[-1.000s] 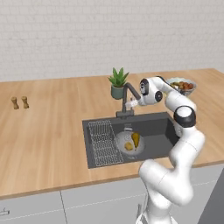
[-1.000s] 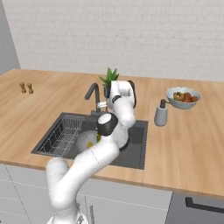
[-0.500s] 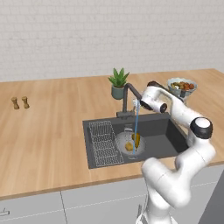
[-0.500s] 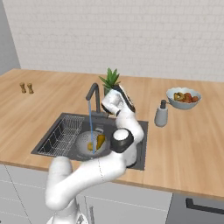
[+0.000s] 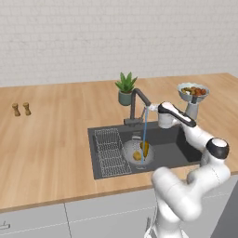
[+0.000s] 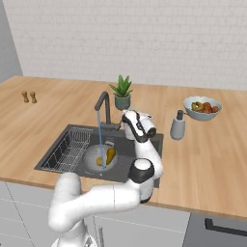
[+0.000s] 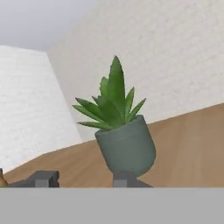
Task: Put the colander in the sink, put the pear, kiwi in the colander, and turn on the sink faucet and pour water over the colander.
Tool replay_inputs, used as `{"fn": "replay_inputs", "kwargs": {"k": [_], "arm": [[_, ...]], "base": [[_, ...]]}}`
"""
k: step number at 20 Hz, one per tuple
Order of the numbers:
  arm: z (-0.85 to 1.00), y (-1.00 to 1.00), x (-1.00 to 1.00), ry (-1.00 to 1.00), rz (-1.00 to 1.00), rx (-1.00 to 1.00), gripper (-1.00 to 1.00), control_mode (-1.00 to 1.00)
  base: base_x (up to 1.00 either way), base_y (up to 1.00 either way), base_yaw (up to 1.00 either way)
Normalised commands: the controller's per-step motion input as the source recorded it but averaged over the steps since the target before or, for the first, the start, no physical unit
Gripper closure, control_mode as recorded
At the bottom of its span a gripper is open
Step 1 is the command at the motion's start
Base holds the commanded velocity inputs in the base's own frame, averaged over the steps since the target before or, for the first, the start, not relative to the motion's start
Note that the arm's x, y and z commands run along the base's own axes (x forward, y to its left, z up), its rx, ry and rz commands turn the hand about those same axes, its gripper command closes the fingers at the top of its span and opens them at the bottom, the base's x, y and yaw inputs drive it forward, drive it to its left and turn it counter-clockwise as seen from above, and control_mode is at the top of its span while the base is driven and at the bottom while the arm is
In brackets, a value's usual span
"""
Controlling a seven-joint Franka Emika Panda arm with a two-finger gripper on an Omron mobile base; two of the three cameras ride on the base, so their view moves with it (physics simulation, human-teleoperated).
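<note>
The sink faucet (image 5: 135, 104) (image 6: 102, 103) runs a thin blue stream down into the grey colander (image 5: 130, 148) (image 6: 91, 155), which sits in the dark sink (image 5: 172, 151) (image 6: 121, 144). Inside the colander lie the pear (image 5: 145, 148) (image 6: 111, 155) and the kiwi (image 5: 136, 156) (image 6: 99, 161). My gripper (image 5: 152, 109) (image 6: 124, 117) (image 7: 84, 178) hovers just right of the spout's end, above the basin. In the hand view its fingertips stand partly apart with nothing between them, facing the potted plant.
A wire rack (image 5: 109, 151) (image 6: 67, 149) fills the sink's left side. The potted plant (image 5: 125, 88) (image 6: 122, 91) (image 7: 124, 131) stands behind the faucet. To the right are a soap dispenser (image 6: 177, 126) and a fruit bowl (image 5: 192, 91) (image 6: 203, 107). Two shakers (image 5: 21, 109) sit far left.
Water has started running from the faucet into the colander. The jaws have narrowed, and the arm's elbow has swung lower and to the right.
</note>
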Motion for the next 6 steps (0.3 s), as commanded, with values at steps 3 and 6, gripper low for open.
{"fn": "replay_inputs", "kwargs": {"k": [3, 6], "arm": [[0.91, -1.00, -0.50, -0.06, -0.14, 0.41, 1.00, -1.00], [1.00, -0.93, -0.67, -0.17, -0.23, 0.38, 1.00, -1.00]], "base": [[0.00, 0.00, 0.00], [0.00, 0.00, 0.00]]}}
